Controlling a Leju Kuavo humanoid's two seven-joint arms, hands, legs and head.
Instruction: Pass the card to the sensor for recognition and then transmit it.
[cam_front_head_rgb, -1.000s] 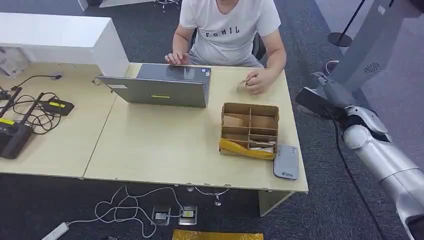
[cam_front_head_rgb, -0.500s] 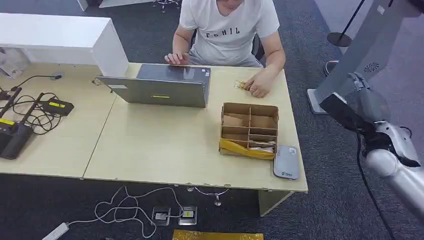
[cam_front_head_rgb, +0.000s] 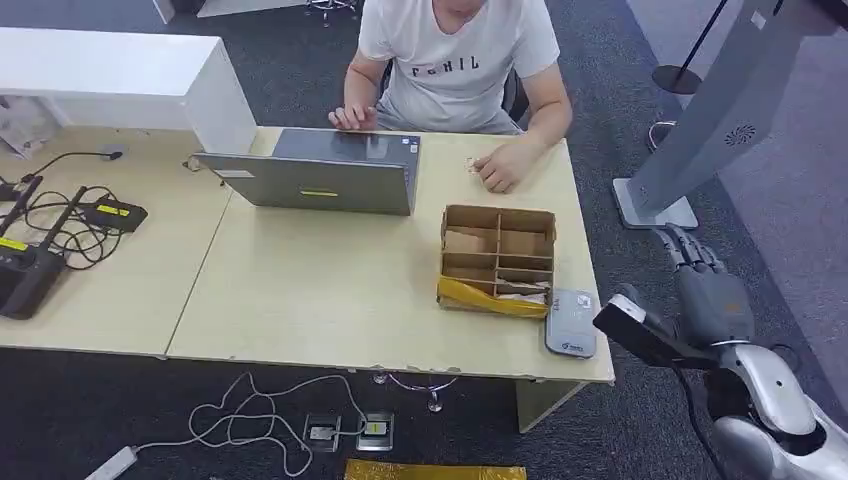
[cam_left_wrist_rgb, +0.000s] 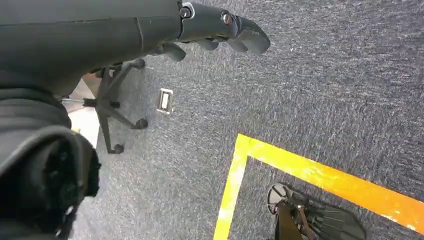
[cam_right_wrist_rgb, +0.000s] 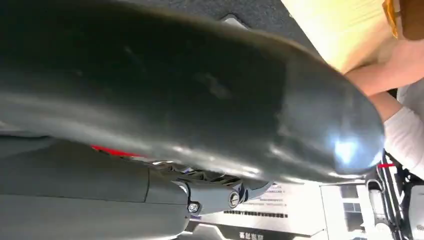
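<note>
Since a second ago our right hand (cam_front_head_rgb: 703, 290) has dropped from the upper right of the frame to the lower right, off the table's (cam_front_head_rgb: 300, 300) edge, fingers extended and slightly apart, empty. Our left hand (cam_left_wrist_rgb: 220, 27) hangs over carpet, fingers extended, holding nothing. We judge the card (cam_front_head_rgb: 471, 166) to be the small item by the person's hand (cam_front_head_rgb: 500, 168), upper centre. For the handover we should reach past the box (cam_front_head_rgb: 497, 262), then carry the card flat to the grey sensor (cam_front_head_rgb: 572, 324).

Across my bench (cam_front_head_rgb: 300, 290) a person (cam_front_head_rgb: 455, 60) sits behind an open grey laptop (cam_front_head_rgb: 320, 175). A divided cardboard box (cam_front_head_rgb: 498, 258) stands right of it. Black cables (cam_front_head_rgb: 60, 225) lie far left.
</note>
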